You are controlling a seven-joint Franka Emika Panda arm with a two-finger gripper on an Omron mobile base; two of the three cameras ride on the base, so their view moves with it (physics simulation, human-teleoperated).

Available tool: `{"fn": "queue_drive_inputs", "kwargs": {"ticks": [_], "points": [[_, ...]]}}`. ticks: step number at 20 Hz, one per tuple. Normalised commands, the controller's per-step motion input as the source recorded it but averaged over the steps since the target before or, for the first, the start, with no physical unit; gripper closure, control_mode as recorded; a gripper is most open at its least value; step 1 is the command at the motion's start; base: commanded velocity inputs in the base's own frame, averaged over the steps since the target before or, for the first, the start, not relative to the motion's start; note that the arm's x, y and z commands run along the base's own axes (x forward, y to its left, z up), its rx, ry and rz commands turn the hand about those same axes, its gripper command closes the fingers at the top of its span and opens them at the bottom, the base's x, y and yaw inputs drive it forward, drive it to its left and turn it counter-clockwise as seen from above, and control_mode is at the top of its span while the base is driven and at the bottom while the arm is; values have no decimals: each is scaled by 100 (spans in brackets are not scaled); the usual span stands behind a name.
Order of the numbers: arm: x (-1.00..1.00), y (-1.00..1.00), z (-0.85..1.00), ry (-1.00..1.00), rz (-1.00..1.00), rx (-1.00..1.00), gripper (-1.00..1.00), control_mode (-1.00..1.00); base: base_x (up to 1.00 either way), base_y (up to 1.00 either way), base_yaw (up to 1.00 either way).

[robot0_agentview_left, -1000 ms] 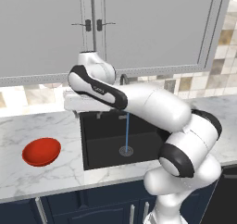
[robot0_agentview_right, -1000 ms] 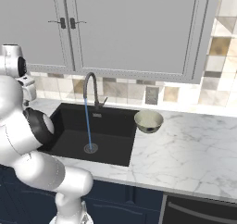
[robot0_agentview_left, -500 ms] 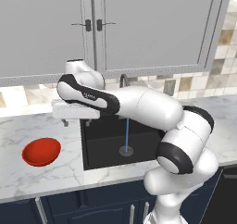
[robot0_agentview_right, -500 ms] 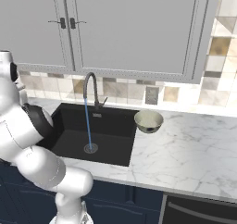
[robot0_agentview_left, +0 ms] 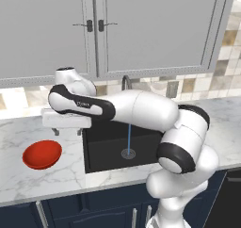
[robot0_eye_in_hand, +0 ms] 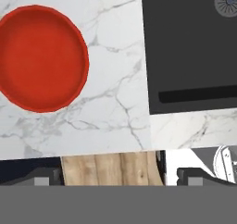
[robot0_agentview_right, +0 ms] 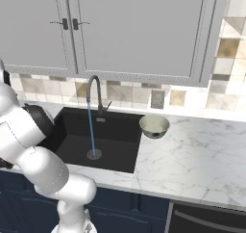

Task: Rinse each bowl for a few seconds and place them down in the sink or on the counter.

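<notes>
Left base view: the arm reached leftward over the marble tabletop (robot0_agentview_left: pixel 28 184), with the gripper (robot0_agentview_left: pixel 66 130) hanging above the strip of tabletop between the red bowl (robot0_agentview_left: pixel 42 154) and the left edge of the sink (robot0_agentview_left: pixel 108 149). Its two fingers (robot0_agentview_left: pixel 56 131) pointed down and stood wide apart, nothing between them. The red bowl sat upright on the tabletop, left of the sink, below and a little left of the gripper, not touched.

A thin blue stream of water (robot0_agentview_left: pixel 129 138) fell from the faucet (robot0_agentview_left: pixel 125 82) onto the round drain (robot0_agentview_left: pixel 128 153).

Right base view: this side showed the cream bowl (robot0_agentview_right: pixel 154 125), upright on the tabletop just beside the sink's right rim, near the tiled backsplash (robot0_agentview_right: pixel 120 92). The gooseneck faucet and the stream stood out more clearly here. The basin looked bare apart from the drain, though its near wall was hidden.

Hand view: the camera looked straight down on the red bowl at upper left, its glossy inside bare, with veined marble between it and the black basin at upper right. The drain showed at the far corner. A wood floor (robot0_eye_in_hand: pixel 111 169) appeared beyond the tabletop's front edge.
</notes>
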Motion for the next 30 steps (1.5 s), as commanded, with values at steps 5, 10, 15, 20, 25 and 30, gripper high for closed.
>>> {"fn": "queue_drive_inputs", "kwargs": {"ticks": [5,10,15,20,25,30], "points": [[0,24,-18,-1,0,-4,-100,-100,0,0,0],[0,11,-17,-1,0,-4,-100,-100,0,0,0],[-1,1,-18,0,0,-1,-100,-100,0,0,0],[0,0,-15,0,0,0,-100,-100,0,0,0],[0,0,-14,0,0,0,-100,-100,0,0,0],[0,0,-14,0,0,0,-100,-100,0,0,0]]}}
